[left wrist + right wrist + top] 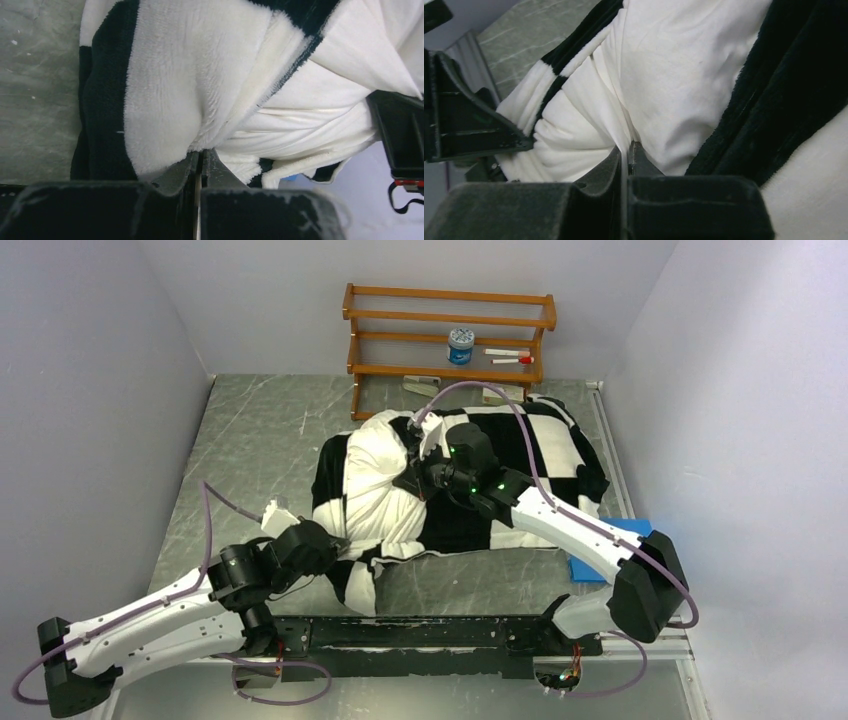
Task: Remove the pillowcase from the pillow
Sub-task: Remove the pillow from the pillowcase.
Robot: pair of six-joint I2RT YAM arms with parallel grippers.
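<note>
The black-and-white checkered pillowcase (520,455) lies across the middle of the table, with the plain white pillow (375,490) bulging out of its open left end. My left gripper (335,542) is at the near-left hem, shut on the fluffy pillowcase (165,90) edge; its fingertips (201,156) pinch a fold. The smooth pillow (305,120) shows to the right of them. My right gripper (416,480) rests on the exposed pillow, shut on a pleat of its white cloth (659,75), which runs between the fingertips (628,149). Black pillowcase plush (784,100) lies to the right.
A wooden rack (450,335) with a small jar (460,345) and markers stands at the back. A blue flat pad (610,545) lies under the right arm near the right wall. Grey walls close in on both sides. The black arm-mount rail (430,635) runs along the near edge.
</note>
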